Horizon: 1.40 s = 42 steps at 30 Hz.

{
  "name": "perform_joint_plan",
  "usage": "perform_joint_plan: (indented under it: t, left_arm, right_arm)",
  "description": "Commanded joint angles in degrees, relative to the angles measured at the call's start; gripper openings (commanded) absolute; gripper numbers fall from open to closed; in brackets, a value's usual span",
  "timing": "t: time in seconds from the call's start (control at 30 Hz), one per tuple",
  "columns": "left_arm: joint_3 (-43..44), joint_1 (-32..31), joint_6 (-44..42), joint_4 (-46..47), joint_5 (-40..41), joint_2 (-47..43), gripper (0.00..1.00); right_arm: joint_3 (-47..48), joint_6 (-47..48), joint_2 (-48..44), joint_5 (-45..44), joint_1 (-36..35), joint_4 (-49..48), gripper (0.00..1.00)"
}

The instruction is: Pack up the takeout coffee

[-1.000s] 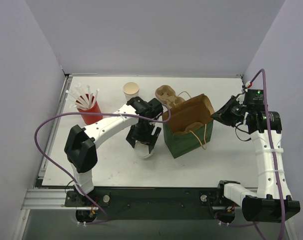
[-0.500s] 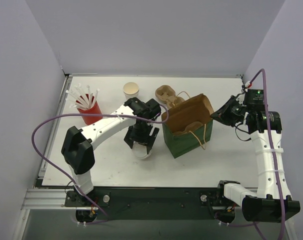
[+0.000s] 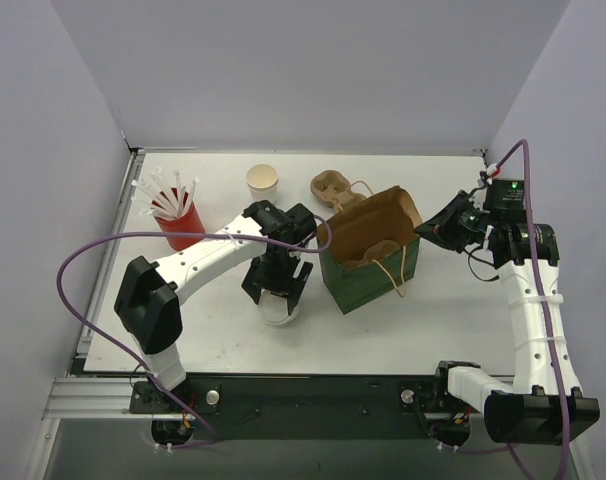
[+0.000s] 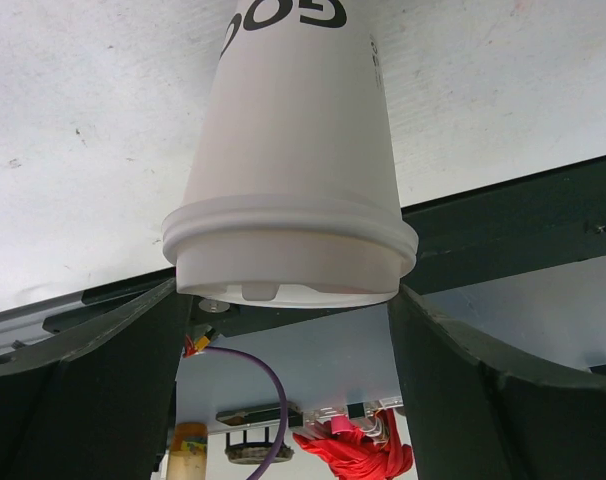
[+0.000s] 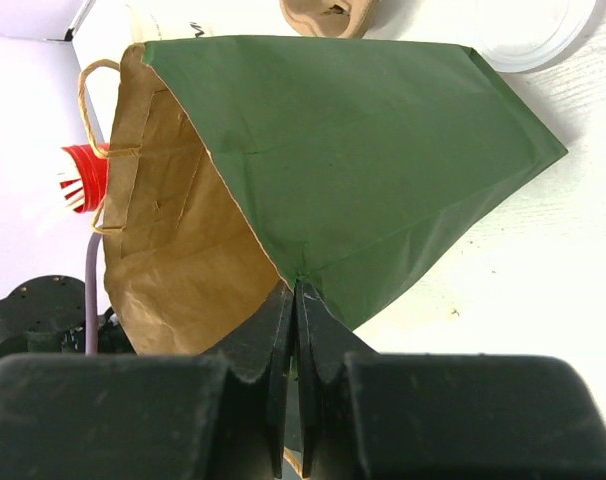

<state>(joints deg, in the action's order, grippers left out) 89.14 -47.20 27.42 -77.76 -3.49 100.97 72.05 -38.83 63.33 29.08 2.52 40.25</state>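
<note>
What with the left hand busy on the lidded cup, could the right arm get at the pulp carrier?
Probably not: the right hand is pinched shut on the green bag's edge, and that bag stands between it and the pulp carrier.

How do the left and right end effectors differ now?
The left end effector has its jaws spread wide around the lidded white cup; the right end effector has its jaws pinched tight on the rim of the green paper bag. The left works at the bag's left side, the right at its right side. Both hold something.
</note>
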Motion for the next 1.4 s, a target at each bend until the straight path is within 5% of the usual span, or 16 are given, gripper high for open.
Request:
perform_joint_plan:
  t: [0.0,0.1,0.73,1.13,1.37]
  left_arm:
    - [1.03,0.0,-0.35,-12.6,0.06,-1.48,0.88]
    - [2.17,0.09,-0.79,-12.6,0.15,0.19,0.97]
    - [5.25,0.18,-0.97,-12.59,1.02,-1.29,0.97]
    - [10.96,-2.71,6.94,-11.98,10.07,-2.8,0.97]
    - [5.44,-6.06,15.55,-5.49,16.66,-6.3,0.97]
  right_arm:
    - [0.2,-1.86,0.04,2.03,-0.68,-2.72,0.0]
    - [0.37,-1.69,-0.14,1.51,-0.68,-2.55,0.0]
    - [0.37,-1.78,-0.93,0.54,-0.59,-1.93,0.0]
    - [1.16,-0.2,-3.12,-0.69,-0.59,1.49,0.0]
    - [1.6,0.6,-4.0,-1.04,-0.59,3.08,0.0]
